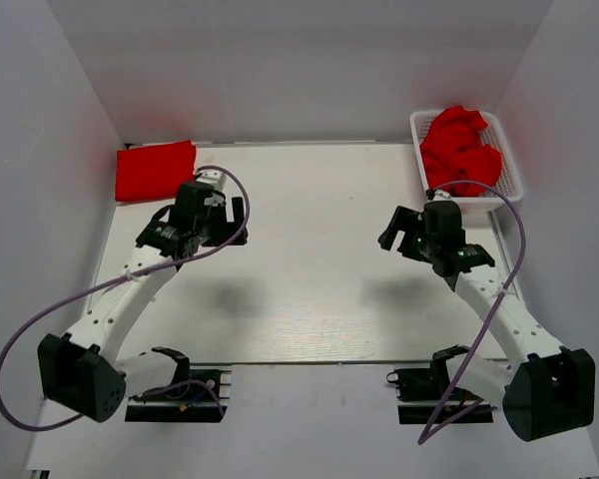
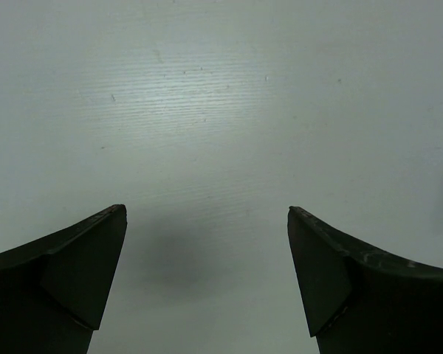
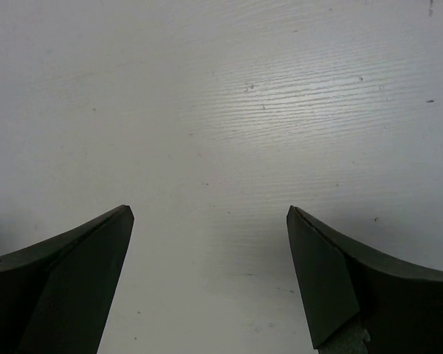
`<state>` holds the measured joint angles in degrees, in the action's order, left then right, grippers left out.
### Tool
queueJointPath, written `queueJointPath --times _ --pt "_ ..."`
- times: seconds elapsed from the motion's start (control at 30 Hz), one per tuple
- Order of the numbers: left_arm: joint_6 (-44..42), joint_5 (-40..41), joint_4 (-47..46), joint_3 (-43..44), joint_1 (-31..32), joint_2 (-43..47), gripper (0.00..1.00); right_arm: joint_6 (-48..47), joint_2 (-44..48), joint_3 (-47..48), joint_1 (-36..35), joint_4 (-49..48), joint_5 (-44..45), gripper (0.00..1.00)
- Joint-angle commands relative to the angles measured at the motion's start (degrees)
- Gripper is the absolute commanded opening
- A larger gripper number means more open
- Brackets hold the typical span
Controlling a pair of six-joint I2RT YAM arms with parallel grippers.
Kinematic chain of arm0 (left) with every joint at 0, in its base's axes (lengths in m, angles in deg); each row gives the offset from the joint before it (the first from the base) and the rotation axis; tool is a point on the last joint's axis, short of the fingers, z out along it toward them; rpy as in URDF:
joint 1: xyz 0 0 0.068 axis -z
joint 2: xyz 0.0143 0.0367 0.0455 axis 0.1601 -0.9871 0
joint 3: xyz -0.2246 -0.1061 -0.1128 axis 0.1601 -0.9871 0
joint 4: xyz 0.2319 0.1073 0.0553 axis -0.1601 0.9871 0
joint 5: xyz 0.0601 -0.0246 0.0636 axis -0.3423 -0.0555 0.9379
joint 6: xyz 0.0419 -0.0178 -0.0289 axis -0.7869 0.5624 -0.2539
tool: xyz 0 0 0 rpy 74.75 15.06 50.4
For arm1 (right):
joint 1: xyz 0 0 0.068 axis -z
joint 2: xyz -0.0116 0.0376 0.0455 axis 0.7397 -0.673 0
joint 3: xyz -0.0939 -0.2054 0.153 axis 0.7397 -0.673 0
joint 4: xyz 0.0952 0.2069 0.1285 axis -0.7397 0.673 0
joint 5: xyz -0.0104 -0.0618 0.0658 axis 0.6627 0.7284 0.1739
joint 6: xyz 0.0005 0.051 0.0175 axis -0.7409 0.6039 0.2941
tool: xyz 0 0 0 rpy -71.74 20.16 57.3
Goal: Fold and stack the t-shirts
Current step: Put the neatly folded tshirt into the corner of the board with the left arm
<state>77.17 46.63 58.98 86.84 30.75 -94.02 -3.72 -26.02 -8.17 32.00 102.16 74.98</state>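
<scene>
1. While both pairs of fingers stand wide apart, you can see that they hold nothing. The left gripper [image 2: 207, 212] shows only bare white table [image 2: 221, 96] in the gap between its dark fingers [image 2: 74, 276]. The right gripper [image 3: 210, 212] shows the same between its own fingers [image 3: 340, 284].
2. Neither gripper touches any cloth. Each hangs over the tabletop, and a soft shadow lies on the wood below it.
3. From the top view, your left arm [image 1: 130, 294] reaches toward the far left of the table. Its gripper is just beside the near right corner of the folded t-shirt [image 1: 155, 170].
4. Your right arm [image 1: 504, 304] reaches toward the far right. Its gripper is close to the near edge of the basket [image 1: 510, 165] and not inside it.
5. The folded t-shirt lies flat in the far left corner, against the side wall. You cannot tell whether it is one shirt or several stacked.
6. The crumpled t-shirts [image 1: 459, 150] sit heaped in the white lattice basket at the far right corner, well apart from the folded one.
</scene>
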Motion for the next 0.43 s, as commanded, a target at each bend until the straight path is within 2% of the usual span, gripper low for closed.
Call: queueJointPath --times 0.0,0.17,0.4 --pt "1.5 2.8 -0.9 -1.2 0.3 4.1 1.0 0.0 1.1 1.0 0.3 -3.3 -1.0 0.9" --pt "2.0 6.0 1.8 -0.5 0.9 4.7 1.0 2.1 2.4 -0.5 0.1 -4.0 -1.2 0.9" --pt "2.5 3.2 -0.8 -2.3 0.9 4.2 1.0 0.0 3.2 -2.4 0.1 -8.0 -6.0 0.9"
